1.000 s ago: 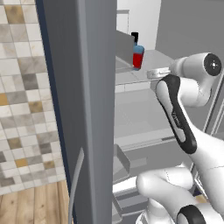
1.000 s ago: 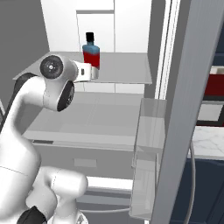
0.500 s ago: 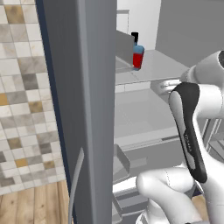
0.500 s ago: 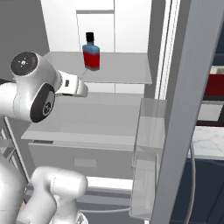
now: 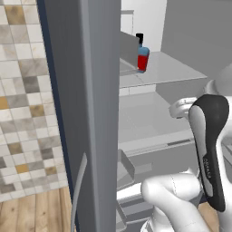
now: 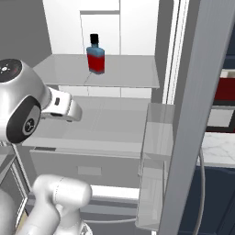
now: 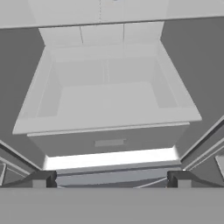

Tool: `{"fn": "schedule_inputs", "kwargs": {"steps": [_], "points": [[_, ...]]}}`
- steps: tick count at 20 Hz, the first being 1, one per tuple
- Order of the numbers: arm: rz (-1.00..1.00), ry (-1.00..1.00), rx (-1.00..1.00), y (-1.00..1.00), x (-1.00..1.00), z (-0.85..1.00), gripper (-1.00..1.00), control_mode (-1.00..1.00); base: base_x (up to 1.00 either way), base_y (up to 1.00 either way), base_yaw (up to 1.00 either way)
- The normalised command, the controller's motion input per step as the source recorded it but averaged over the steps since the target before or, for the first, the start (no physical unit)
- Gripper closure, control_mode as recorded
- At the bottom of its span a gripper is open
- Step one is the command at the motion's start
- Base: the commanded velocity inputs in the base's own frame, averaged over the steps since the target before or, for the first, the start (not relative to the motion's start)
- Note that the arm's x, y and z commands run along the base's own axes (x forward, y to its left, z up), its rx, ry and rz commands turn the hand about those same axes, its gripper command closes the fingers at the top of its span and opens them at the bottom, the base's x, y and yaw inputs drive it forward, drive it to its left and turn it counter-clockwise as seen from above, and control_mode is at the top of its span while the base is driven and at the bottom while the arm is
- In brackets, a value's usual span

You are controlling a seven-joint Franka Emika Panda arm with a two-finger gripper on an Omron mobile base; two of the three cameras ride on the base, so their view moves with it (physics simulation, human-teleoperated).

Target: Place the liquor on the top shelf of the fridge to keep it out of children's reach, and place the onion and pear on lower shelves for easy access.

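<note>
Gripper (image 7: 109, 179) wide open, empty; fridge (image 6: 151, 55) drawer (image 7: 109, 140) straight ahead, liquor (image 6: 96, 55) above on top shelf (image 6: 128, 75).

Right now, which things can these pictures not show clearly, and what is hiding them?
- Left base view: the liquor is partly covered by a door bin in front of it.
- Right base view: the fridge shelves are partly hidden by the arm at the left; the label is too small to read.
- Hand view: the fingers, all but the tips, are hidden by the grey hand body at the bottom.
</note>
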Motion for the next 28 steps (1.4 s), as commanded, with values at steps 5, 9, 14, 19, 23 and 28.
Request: {"fn": "schedule_inputs", "kwargs": {"steps": [5, 9, 14, 19, 23, 28], "points": [[0.00, 0.01, 0.00, 0.06, -0.25, 0.00, -1.00, -1.00, 0.00, 0.00, 0.00], [0.00, 0.00, 0.00, 0.00, -0.01, 0.00, -1.00, -1.00, 0.00, 0.00, 0.00], [0.00, 0.00, 0.00, 0.00, 0.00, 0.00, -1.00, 1.00, -0.26, 0.00, 0.00], [0.00, 0.00, 0.00, 0.00, 0.00, 0.00, -1.00, 1.00, -0.98, -0.15, -0.02], [0.00, 0.00, 0.00, 0.00, 0.00, 0.00, -1.00, 1.00, -1.00, -0.28, -0.05], [0.00, 0.00, 0.00, 0.00, 0.00, 0.00, -1.00, 1.00, -0.99, -0.48, -0.17]]}}
